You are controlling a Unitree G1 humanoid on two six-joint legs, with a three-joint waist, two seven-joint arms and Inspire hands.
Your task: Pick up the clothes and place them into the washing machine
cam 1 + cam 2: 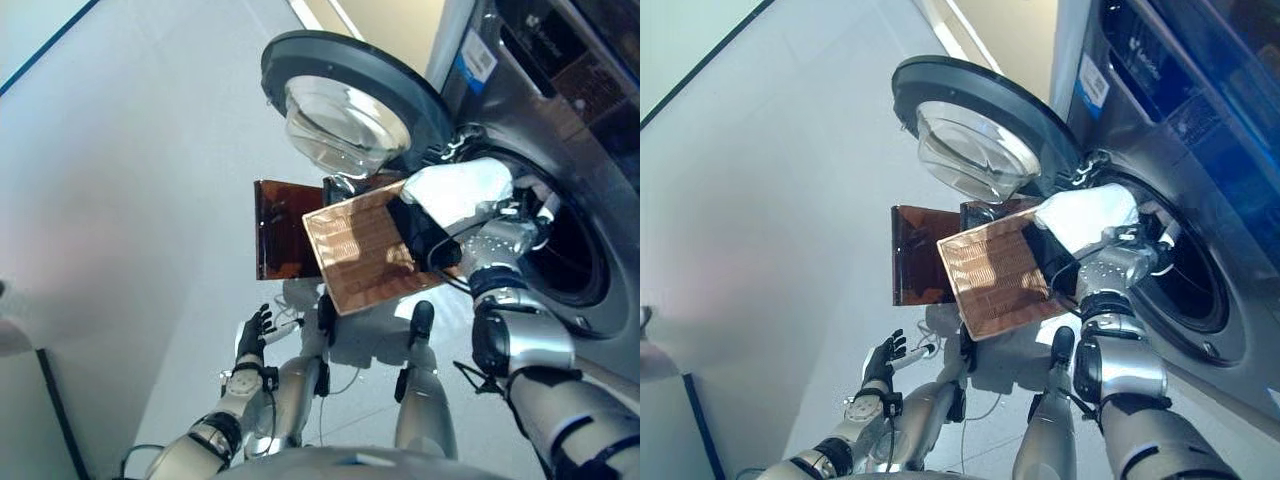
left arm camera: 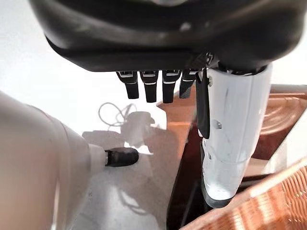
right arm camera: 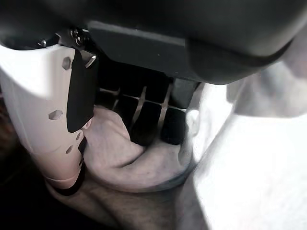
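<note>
My right hand [image 1: 422,236] is shut on a white cloth [image 1: 456,190], held up at the near rim of the washing machine's round drum opening [image 1: 572,262]. In the right wrist view its fingers [image 3: 144,120] curl into the bunched cloth [image 3: 240,163] beside the white-covered thumb [image 3: 48,120]. The cloth hangs partly over the hand, above a woven brown basket [image 1: 360,255]. My left hand [image 1: 252,335] hangs low at the lower left, open and holding nothing; its straight fingers [image 2: 151,86] show in the left wrist view.
The machine's round door [image 1: 345,90] with its glass bowl stands swung open, left of the drum. A dark brown panel [image 1: 285,230] sits beside the basket on the pale floor [image 1: 150,200]. The grey machine front [image 1: 590,90] fills the right side.
</note>
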